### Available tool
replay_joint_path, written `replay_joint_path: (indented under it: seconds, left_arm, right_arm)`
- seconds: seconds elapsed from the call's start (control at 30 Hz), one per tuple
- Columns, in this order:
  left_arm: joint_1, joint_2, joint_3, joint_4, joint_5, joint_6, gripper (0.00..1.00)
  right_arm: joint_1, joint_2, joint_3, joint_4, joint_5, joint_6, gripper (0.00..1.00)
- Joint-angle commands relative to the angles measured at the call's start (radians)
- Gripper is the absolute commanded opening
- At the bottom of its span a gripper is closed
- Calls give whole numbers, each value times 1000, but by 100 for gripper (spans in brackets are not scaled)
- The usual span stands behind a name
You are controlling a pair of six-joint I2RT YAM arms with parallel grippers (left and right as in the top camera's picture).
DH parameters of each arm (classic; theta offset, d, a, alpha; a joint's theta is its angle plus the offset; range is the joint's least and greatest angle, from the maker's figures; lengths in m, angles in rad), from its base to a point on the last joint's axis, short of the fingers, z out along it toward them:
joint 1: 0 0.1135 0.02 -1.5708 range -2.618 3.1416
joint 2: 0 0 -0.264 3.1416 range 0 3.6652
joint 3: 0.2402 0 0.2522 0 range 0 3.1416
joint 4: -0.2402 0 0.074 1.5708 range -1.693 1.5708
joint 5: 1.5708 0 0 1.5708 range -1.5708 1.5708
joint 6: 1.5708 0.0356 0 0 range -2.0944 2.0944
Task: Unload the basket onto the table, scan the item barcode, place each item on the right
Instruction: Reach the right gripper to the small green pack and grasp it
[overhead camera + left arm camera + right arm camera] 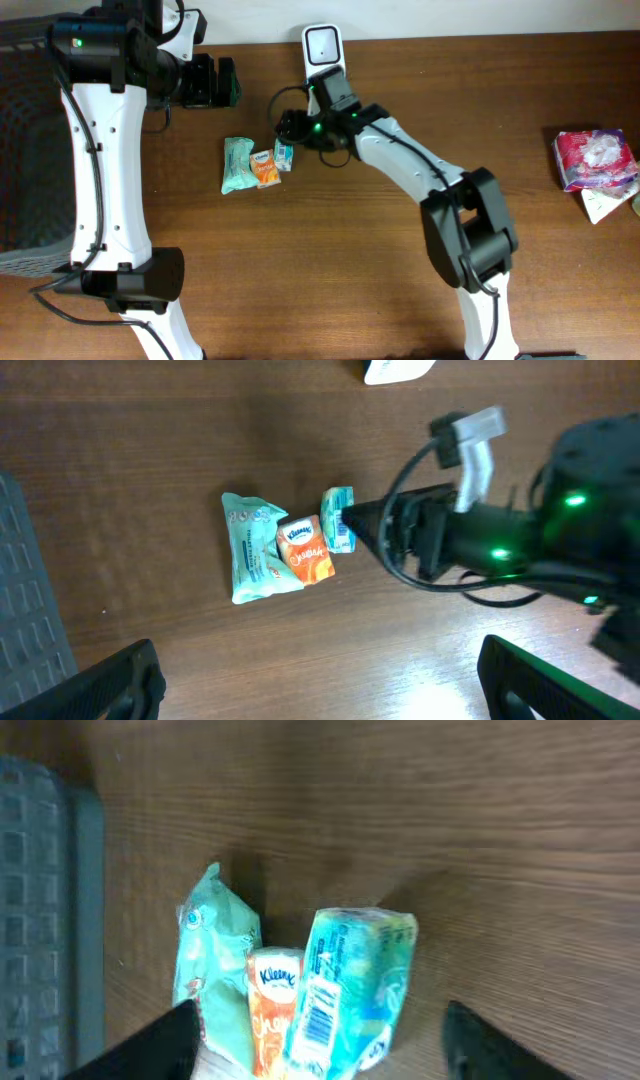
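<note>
Three small packs lie side by side on the wooden table: a teal pack point(237, 165), an orange Kleenex pack point(265, 168) and a blue-teal pack point(284, 155) with its barcode facing up point(318, 1015). My right gripper point(289, 138) reaches down to them. In the right wrist view its two fingers stand apart, with the orange pack point(272, 1015) and the blue-teal pack point(350, 985) between them, and neither finger clearly touches a pack. The white scanner point(323, 47) stands at the table's back edge. My left gripper point(222, 82) hangs open above the table, empty point(320, 685).
A dark grey basket point(20, 150) sits on the table's left side. A pink-and-white pack point(595, 158) and a white paper point(603, 206) lie at the far right. The right arm point(500, 540) stretches across the left wrist view.
</note>
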Motion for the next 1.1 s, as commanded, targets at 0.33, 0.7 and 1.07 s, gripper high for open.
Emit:
replay_joint_path:
  seconds: [0.33,0.7,1.07]
  left_arm:
    - [13,6,-1,1,0,-3,99]
    - [13,6,-1,0,0,-3,99]
    - [13,6,-1,1,0,-3,99]
  right_arm:
    - [43,78,-6,18,-26,7,42]
    - [55,84,-25,-13,51,-2,37]
    - [-3,-34,46,-385,249,-100,4]
